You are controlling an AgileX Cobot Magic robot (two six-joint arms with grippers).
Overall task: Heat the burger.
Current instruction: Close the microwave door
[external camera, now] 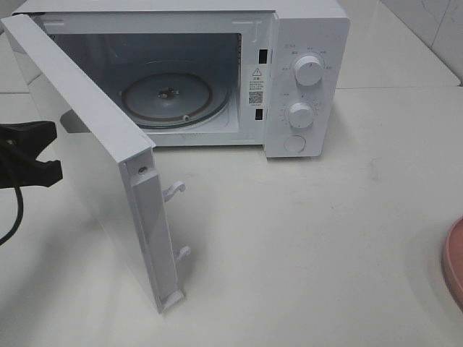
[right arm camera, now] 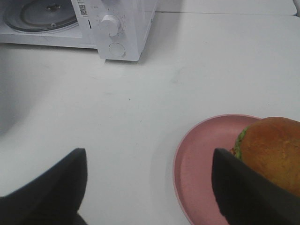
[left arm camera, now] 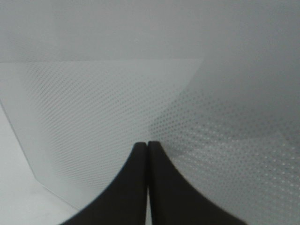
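Observation:
The burger (right arm camera: 274,150), with a glossy brown bun and a green lettuce edge, sits on a pink plate (right arm camera: 201,159) in the right wrist view. My right gripper (right arm camera: 150,154) hovers open above the table, and one finger (right arm camera: 239,187) is just in front of the burger without touching it. The burger is out of the exterior view, where only the plate's rim (external camera: 454,260) shows at the right edge. My left gripper (left arm camera: 148,144) is shut on nothing, its tips close to the dotted glass of the microwave door (left arm camera: 117,108). The left arm (external camera: 29,153) shows behind that door.
The white microwave (external camera: 307,79) stands at the back with its door (external camera: 94,144) swung wide toward the front left. Its glass turntable (external camera: 173,97) is bare. Two knobs (external camera: 309,69) and a round button are on its right panel.

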